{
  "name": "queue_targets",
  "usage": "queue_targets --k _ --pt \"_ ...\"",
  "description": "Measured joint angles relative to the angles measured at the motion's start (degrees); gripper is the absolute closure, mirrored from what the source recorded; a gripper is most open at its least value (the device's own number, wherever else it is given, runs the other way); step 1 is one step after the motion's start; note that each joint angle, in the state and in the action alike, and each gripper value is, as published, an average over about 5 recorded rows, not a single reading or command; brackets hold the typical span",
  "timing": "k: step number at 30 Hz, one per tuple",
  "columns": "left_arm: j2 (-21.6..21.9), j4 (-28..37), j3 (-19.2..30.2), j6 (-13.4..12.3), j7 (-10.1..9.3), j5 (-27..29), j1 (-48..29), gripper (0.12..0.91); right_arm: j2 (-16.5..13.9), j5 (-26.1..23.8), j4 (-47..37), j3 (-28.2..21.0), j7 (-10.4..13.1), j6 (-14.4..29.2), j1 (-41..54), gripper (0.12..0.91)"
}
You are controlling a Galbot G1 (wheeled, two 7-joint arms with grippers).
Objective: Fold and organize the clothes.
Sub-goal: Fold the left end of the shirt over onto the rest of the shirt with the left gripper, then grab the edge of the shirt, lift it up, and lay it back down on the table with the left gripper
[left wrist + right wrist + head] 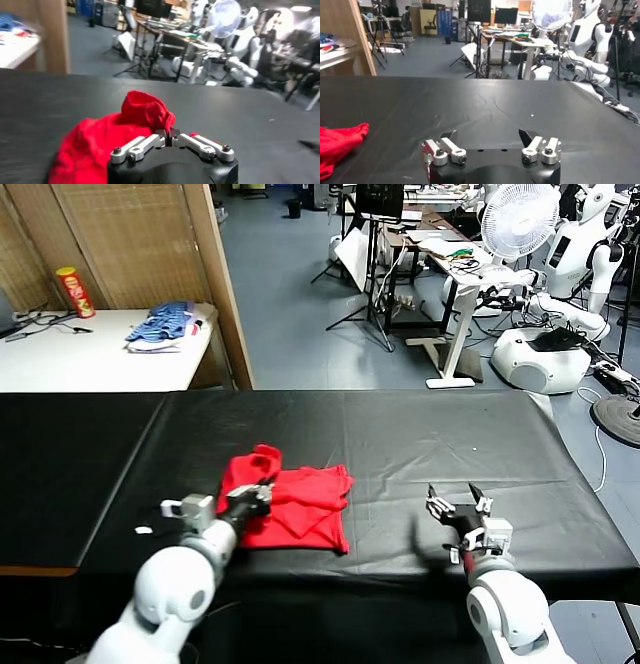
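- The red T-shirt (295, 506) lies on the black table (420, 434), toward the robot's left side and near the front edge, loosely bunched with a raised lump at its far-left corner.
- The left gripper (255, 497) is at the shirt's left edge, its jaws pinched together on a fold of the red cloth; the left wrist view shows fabric rising in a knot just ahead of the closed fingertips (165, 137).
- The right gripper (458, 506) hovers low over bare tabletop, well apart from the shirt, jaws spread wide and holding nothing.
- From the right gripper the shirt lies off to the robot's left; only its near hem (342, 140) edges into the right wrist view.
- The shirt's longer side seems to run across the table, left to right, though the crumpling makes this hard to judge.
- The left arm is plainly the nearer one, so any next drag or fold across that axis probably falls to it.
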Motion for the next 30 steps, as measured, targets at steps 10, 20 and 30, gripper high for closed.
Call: queue_targets --k 10,20,30 --pt "-7.4 3.6 5.6 -1.8 0.18 4.9 -0.9 0.881 0.1 0.0 0.3 -0.5 -1.6 0.4 -0.2 0.227" --pt "-11.2 7.0 5.9 -6.4 2.6 9.1 -1.6 0.581 -2.3 2.3 -0.1 -4.1 -7.9 4.1 1.2 0.227" --pt "-9.5 5.6 1.8 -8.1 4.14 9.2 -0.3 0.236 -3.0 3.5 -3.0 -15.4 -10.4 4.1 7.9 0.227"
